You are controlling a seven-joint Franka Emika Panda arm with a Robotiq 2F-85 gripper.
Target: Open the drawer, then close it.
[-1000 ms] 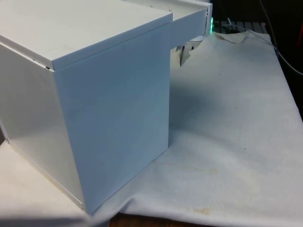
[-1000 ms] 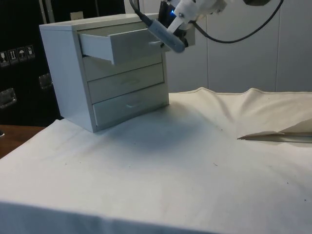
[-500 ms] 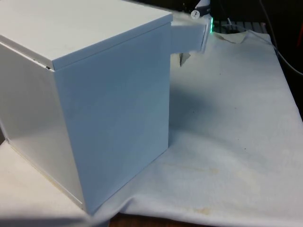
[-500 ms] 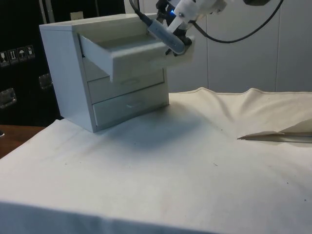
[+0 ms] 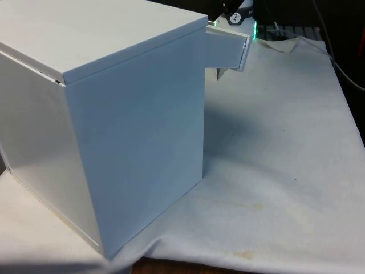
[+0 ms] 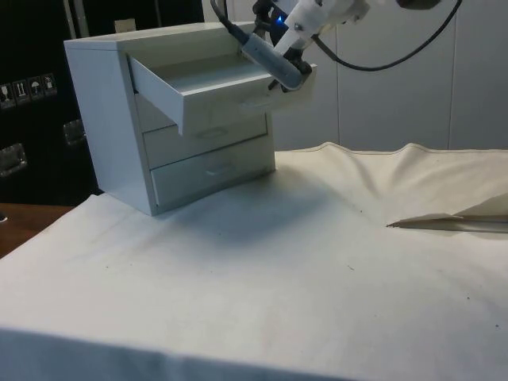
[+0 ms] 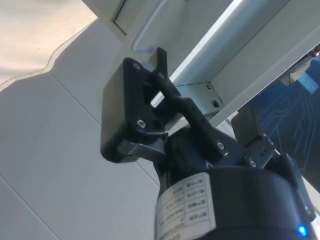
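Note:
A white chest of drawers stands on the cloth, and in the front view its plain side faces me. Its top drawer is pulled well out; its front end juts past the chest. My black gripper hangs at the upper edge of that drawer's front panel, near its handle. In the wrist view the gripper is open, one of its fingers on each side of the panel's rim, gripping nothing. A curved handle shows just beyond.
The two lower drawers are shut. The white cloth covers the table, with a raised fold at the side view's right. A crumpled cloth edge lies behind the chest.
The top drawer's front end has tipped downward. My fingers have spread open and let go of the panel's rim.

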